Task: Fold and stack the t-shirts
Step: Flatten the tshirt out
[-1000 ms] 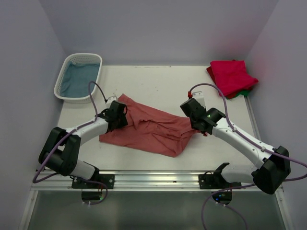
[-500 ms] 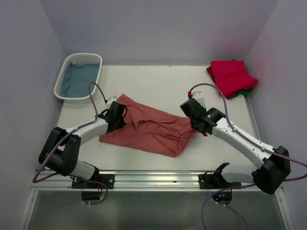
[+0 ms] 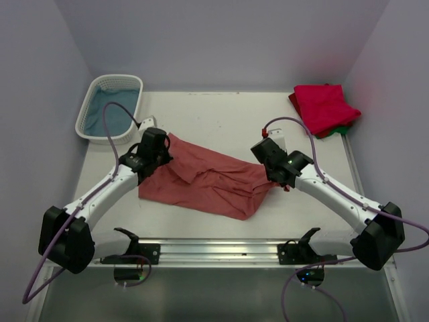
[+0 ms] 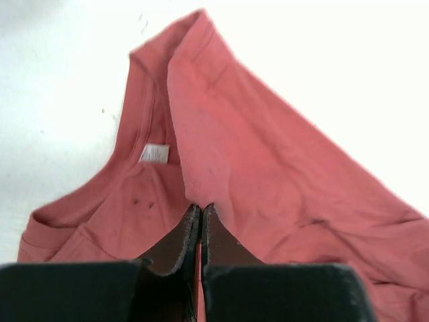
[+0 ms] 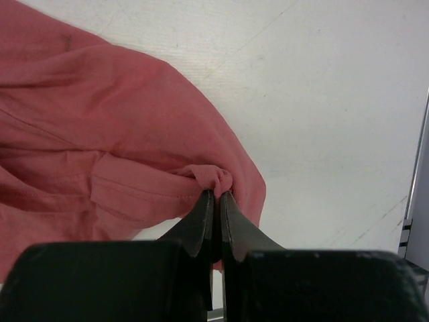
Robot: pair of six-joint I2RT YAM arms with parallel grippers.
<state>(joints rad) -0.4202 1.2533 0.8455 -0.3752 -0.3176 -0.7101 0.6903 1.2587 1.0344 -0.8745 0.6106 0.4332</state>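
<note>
Currently pinching the salmon-red t-shirt, lying rumpled across the table: clamping a raised fold beside the collar with the left gripper, squeezing a bunched edge with the right gripper.

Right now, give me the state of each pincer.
Left pincer: shut on the salmon-red t-shirt.
Right pincer: shut on a bunched edge of the same t-shirt.
</note>
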